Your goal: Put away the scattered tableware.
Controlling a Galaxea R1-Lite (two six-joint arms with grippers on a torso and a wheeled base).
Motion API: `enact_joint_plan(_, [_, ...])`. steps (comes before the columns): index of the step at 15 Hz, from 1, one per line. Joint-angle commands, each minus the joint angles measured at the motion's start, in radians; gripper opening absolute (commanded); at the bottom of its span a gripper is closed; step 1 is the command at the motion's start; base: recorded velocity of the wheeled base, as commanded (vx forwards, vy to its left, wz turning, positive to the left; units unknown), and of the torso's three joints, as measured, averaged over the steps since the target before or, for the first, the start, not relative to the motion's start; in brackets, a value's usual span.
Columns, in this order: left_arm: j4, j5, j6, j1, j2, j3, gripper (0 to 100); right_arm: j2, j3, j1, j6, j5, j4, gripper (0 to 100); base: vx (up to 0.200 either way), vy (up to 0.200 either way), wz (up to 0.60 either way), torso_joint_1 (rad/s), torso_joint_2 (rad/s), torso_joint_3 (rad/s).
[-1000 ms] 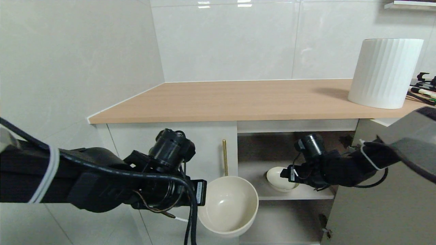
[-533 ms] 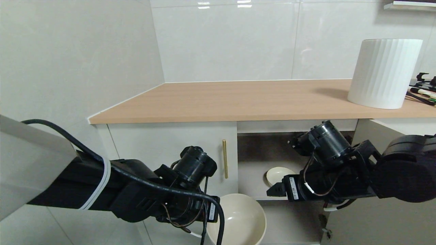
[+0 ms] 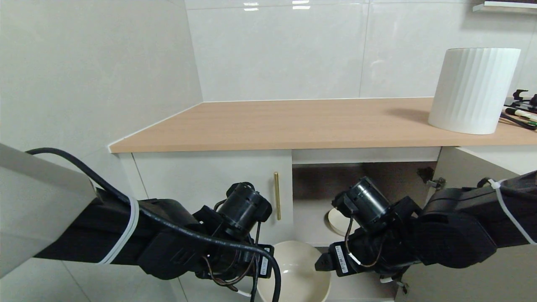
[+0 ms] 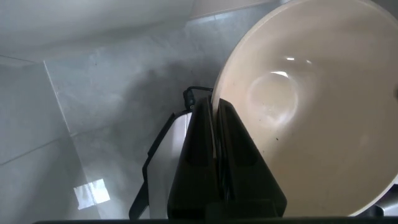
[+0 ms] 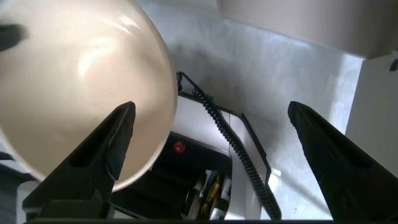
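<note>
One bowl (image 4: 298,112), rim in left end effector (image 4: 214,111)

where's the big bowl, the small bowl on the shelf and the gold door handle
big bowl (image 3: 295,272), head view, inner wall
small bowl (image 3: 334,221), head view, exposed left part
gold door handle (image 3: 276,196), head view, middle of the bar

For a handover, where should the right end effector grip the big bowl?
Grip the free rim nearest the right end effector, coming from the robot's right with one finger inside and one outside. The big bowl is thin-walled with its mouth facing up, and the left end effector pinches the opposite rim.
</note>
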Motion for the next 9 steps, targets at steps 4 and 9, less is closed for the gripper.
enact_joint_plan(4, [0.000,0.000,-0.001,-0.008,-0.003,0.001,0,0.037,-0.002,0.001,0.017,-0.001,-0.011,100,0.000,0.000,0.00,0.000,0.00,0.000])
enact_joint_plan(9, [0.000,0.000,-0.001,-0.008,-0.003,0.001,0,0.037,-0.004,0.009,0.019,0.002,-0.011,0,0.000,0.000,0.00,0.000,0.00,0.000])
